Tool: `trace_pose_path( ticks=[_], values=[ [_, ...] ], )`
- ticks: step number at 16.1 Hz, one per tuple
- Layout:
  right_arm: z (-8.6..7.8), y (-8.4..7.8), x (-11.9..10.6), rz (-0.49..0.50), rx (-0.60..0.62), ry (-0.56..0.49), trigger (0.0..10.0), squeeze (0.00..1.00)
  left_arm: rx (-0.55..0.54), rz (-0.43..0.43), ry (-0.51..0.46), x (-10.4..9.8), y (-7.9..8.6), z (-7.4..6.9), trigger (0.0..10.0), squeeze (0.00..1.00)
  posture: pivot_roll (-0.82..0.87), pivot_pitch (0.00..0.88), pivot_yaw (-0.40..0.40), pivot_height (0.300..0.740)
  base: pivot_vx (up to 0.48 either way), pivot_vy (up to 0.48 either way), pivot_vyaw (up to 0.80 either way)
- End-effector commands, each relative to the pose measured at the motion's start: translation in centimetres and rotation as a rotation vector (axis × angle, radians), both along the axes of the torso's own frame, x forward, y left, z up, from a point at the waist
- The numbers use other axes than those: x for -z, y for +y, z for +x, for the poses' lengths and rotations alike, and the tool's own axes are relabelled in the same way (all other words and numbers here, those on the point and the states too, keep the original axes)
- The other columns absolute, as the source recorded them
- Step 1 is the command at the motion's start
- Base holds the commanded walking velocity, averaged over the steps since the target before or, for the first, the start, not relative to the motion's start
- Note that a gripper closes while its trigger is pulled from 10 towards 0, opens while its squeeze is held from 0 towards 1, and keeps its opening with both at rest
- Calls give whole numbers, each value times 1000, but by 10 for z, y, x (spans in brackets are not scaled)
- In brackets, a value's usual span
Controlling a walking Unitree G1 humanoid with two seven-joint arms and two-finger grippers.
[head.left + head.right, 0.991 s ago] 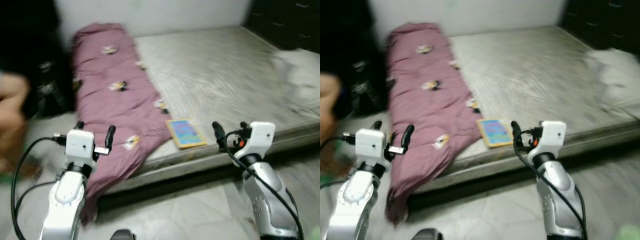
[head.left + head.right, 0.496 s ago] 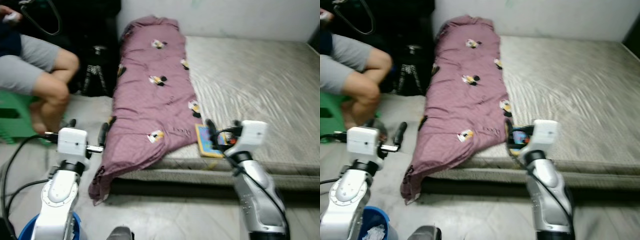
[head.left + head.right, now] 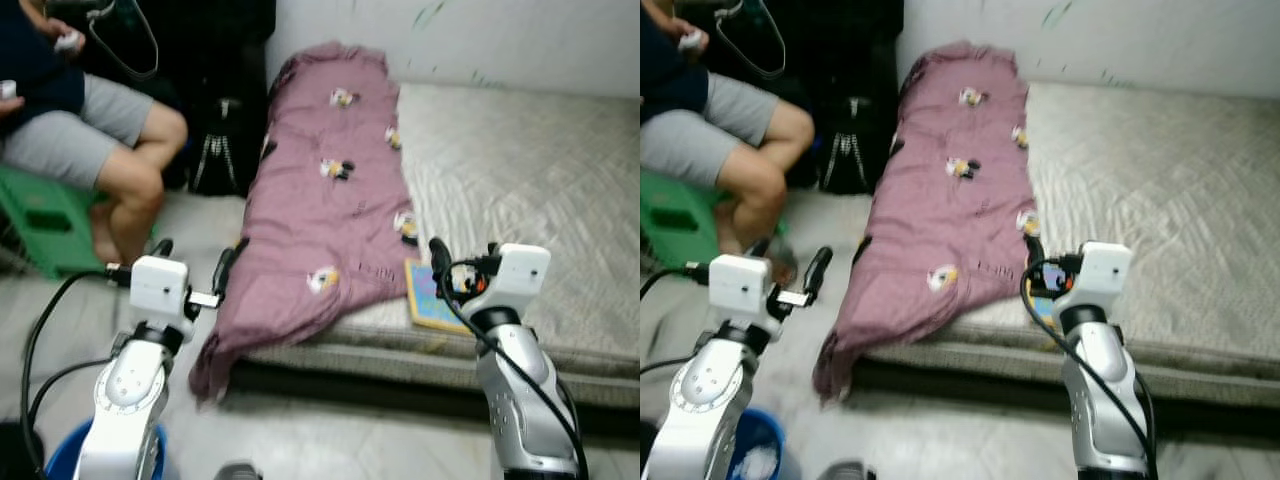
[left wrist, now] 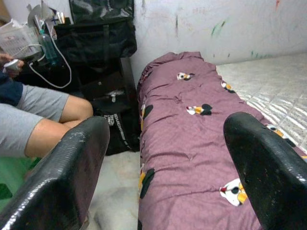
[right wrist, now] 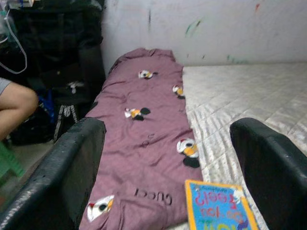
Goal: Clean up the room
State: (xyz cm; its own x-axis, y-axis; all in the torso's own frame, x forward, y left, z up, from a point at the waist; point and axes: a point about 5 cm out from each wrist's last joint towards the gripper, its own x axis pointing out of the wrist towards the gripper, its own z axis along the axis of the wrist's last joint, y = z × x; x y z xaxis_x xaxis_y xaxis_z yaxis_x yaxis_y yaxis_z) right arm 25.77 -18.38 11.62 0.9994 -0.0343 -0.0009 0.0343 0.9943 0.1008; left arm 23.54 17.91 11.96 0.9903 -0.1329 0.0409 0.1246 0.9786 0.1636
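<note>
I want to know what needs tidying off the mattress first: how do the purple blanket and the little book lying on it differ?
The purple blanket is long, soft and rumpled, printed with small cartoon figures; the book is small, flat and stiff, with a blue cover edged in yellow. The blanket runs the mattress's length and droops over its front edge toward the floor; the book lies wholly on top, near that edge. Both lie on the mattress, side by side.
</note>
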Motion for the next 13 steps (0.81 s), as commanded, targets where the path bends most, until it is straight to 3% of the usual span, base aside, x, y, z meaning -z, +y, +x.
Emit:
trace_pose_path(
  ticks=[1,13],
  values=[
    [2,0,-3,-3,5,-14,10000,0,6,-3,-11,-3,1,1,10000,0,14,18,-44,740,319,0,0],
    [8,-1,-2,-31,31,-32,10000,0,3,4,-9,-1,1,5,10000,0,34,0,-43,740,298,0,0]
  ],
)
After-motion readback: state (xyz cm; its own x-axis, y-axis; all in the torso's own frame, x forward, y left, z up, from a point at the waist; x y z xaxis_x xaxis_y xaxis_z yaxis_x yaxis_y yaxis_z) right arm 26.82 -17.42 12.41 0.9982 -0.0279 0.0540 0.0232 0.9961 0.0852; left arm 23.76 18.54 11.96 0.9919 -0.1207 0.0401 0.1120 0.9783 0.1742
